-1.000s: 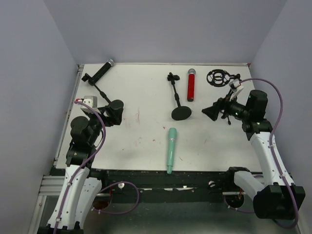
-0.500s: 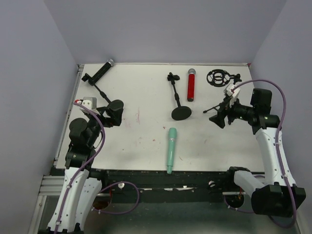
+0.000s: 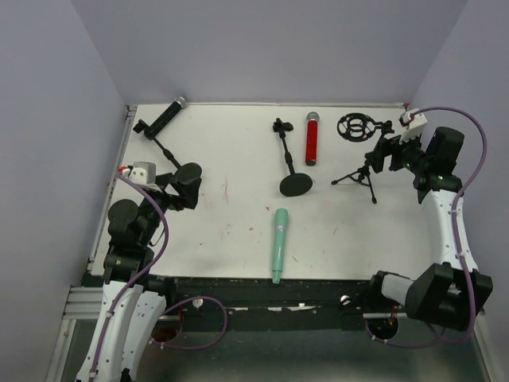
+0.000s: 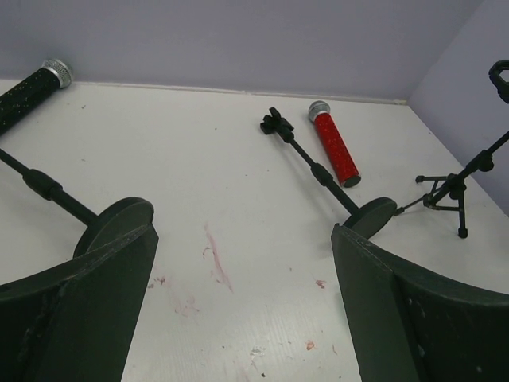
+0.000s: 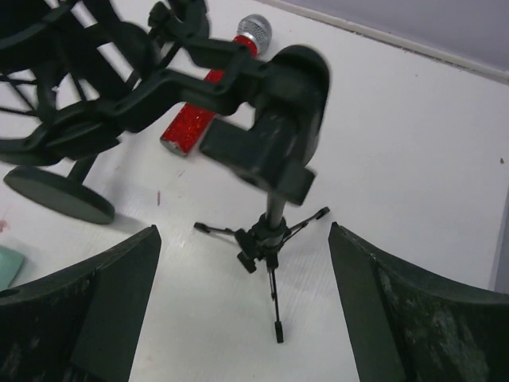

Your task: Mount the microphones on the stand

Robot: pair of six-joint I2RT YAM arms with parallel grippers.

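1. Three microphones are seen on the counter (image 3: 238, 223). The red microphone (image 3: 312, 139) lies flat at the far middle, just beside the rod of the round-base stand (image 3: 295, 185). The mint-green microphone (image 3: 279, 245) lies near the front edge. The black microphone (image 3: 163, 119) lies at the far left corner, at the upper end of the left stand (image 3: 189, 171).
2. The left gripper (image 4: 242, 239) is spread wide and empty, near the left stand's base; every microphone is well apart from it.
3. The right gripper (image 3: 384, 153) is spread too, with nothing pinched. It is held at the tripod stand (image 3: 362, 177), whose rod and legs are seen between its fingers. The red microphone lies well apart, to its left.
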